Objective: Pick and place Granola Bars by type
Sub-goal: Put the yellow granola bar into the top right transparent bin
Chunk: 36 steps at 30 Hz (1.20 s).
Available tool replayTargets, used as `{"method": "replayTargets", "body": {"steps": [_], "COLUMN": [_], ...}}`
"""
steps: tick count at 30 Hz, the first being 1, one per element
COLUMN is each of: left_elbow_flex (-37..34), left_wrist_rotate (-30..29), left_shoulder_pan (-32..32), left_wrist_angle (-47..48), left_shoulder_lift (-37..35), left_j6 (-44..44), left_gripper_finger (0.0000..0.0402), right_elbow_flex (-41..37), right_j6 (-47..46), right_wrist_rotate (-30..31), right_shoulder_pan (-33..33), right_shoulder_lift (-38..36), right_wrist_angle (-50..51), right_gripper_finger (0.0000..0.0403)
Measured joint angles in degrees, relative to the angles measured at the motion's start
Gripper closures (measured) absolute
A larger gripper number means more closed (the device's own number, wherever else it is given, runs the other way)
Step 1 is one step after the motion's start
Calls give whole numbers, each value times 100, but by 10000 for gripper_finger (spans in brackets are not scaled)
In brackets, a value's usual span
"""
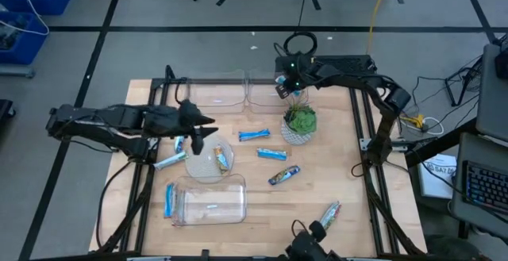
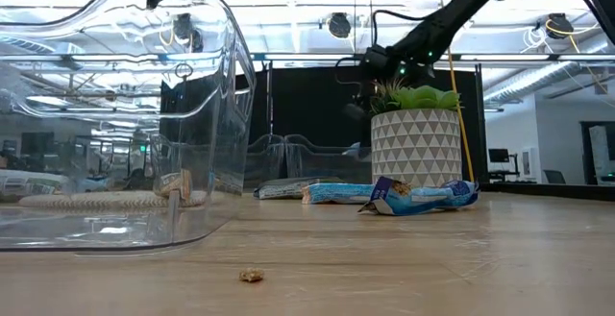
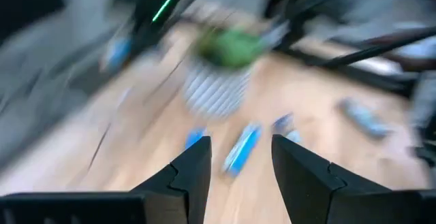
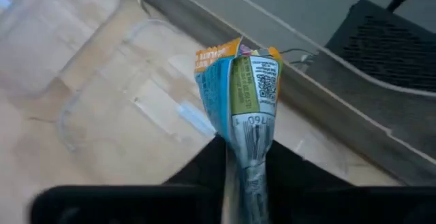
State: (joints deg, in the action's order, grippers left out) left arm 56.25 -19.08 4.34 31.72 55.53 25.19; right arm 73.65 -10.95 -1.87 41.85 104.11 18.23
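My right gripper point(image 1: 287, 84) hovers near the table's far edge, beside the potted plant point(image 1: 300, 123), shut on a blue-green granola bar point(image 4: 238, 88) with an orange end. My left gripper point(image 1: 198, 134) is open and empty, above the round flat mat's point(image 1: 205, 170) far-left rim; its view is blurred. One bar point(image 1: 221, 158) lies on that round mat. Blue bars lie flat on the table at centre point(image 1: 254, 135), point(image 1: 271, 154), point(image 1: 283, 174). Others lie at left point(image 1: 169, 200), point(image 1: 171, 162), and a silver-green one point(image 1: 329, 212) lies near the front edge. My right gripper pinches the bar between its two fingers at the silver crimped end point(image 4: 246, 139). The bar runs along the fingers, and its orange-edged end point(image 4: 218, 52) sticks out past the tips. It is lifted clear of the table.
Two clear tubs point(image 1: 218, 94) point(image 1: 266, 94) stand along the far edge, under and left of my right gripper. A large clear tub point(image 1: 210, 201) sits at the near left. A crumb point(image 2: 252, 276) lies on the wood. Bare table lies right of the plant.
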Motion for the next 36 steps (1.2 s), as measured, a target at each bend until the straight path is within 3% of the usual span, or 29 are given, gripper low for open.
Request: {"method": "replayTargets", "body": {"steps": [7, 11, 17, 23, 29, 36], "left_elbow_flex": [-2, -19, -175, -220, -219, -221], "left_wrist_rotate": [-89, -110, 452, 547, 671, 714], "left_shoulder_pan": [-116, -116, 21, 427, 734, 784], "left_wrist_angle": [1482, 1867, 1783, 1608, 461, 514], "left_shoulder_lift": [754, 1309, 2029, 2673, 3292, 3708], "left_j6": [3602, 4677, 5932, 7467, 7729, 8201], "left_gripper_finger": [243, 243, 243, 243, 243, 243], "right_elbow_flex": [0, 0, 0, 2, 2, 0], "right_j6": [777, 1297, 1569, 1925, 2021, 2048], "right_wrist_rotate": [-161, -142, -139, -142, -144, -452], "right_shoulder_pan": [13, -63, -305, -549, -603, -601], "right_shoulder_lift": [-629, -1102, -1787, -2209, -2252, -2248], "right_wrist_angle": [17, -44, 29, 3, 96, 187], "right_gripper_finger": [196, 161, 155, 160, 160, 162]}}
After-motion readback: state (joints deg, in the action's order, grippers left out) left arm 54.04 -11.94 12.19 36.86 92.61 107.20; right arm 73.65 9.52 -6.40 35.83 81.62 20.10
